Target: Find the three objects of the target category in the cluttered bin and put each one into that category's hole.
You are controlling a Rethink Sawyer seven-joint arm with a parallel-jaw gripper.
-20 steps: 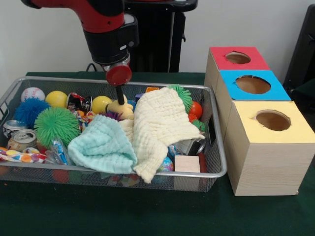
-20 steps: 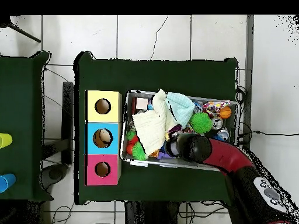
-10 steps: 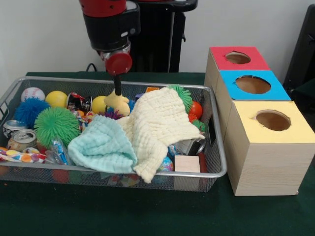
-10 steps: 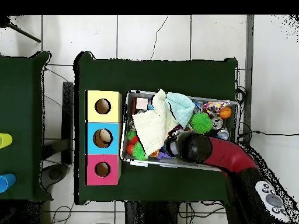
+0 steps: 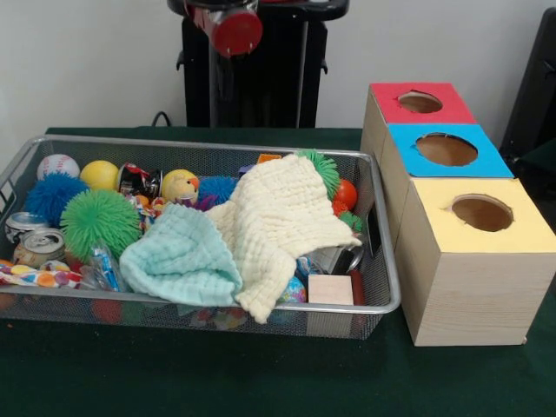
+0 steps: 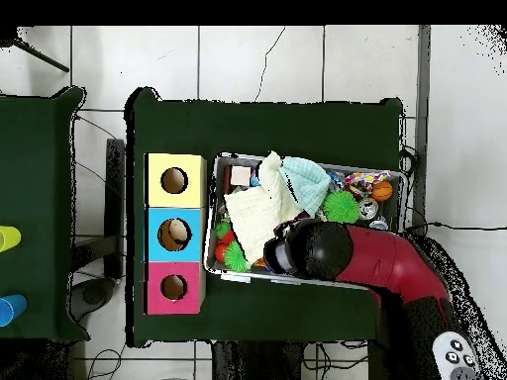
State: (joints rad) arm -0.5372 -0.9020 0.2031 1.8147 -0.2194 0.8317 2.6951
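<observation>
Sitting untouched at the left end of the wire bin [image 5: 382,304], toward the tabletop's left edge: a baseball [image 5: 58,165], a blue fuzzy ball [image 5: 50,193], a green spiky ball [image 5: 100,221] and a pair of cans [image 5: 39,246].

Moving up, pulling the end effector [image 5: 234,35] high above the bin's far rim, well clear of the clutter, after dipping into it a second ago and lifting a yellow toy half a second ago. Showing only the red disc and a dark stem against the pedestal, so not telling whether apart or together. Carrying nothing that can be seen below the disc.

Leaving what looks like that yellow toy [image 5: 180,184] back in the bin by the far rim, just beside the mint cloth [image 5: 181,256]. Also uncovering a second blue fuzzy ball [image 5: 217,187] at the spot where the toy was lying. Probably meaning a slipped pick and another attempt needed, though not certain from here.

Draping over the bin's middle and hiding much of the contents: the cream cloth [image 5: 282,221], with a wooden block [image 5: 330,289] near the front right corner.

Waiting along the tabletop's right edge, apart from the bin: the red box [image 5: 420,102], the blue box [image 5: 446,149] and the yellow box [image 5: 482,213], with something pale already resting inside the blue hole in the overhead view.
</observation>
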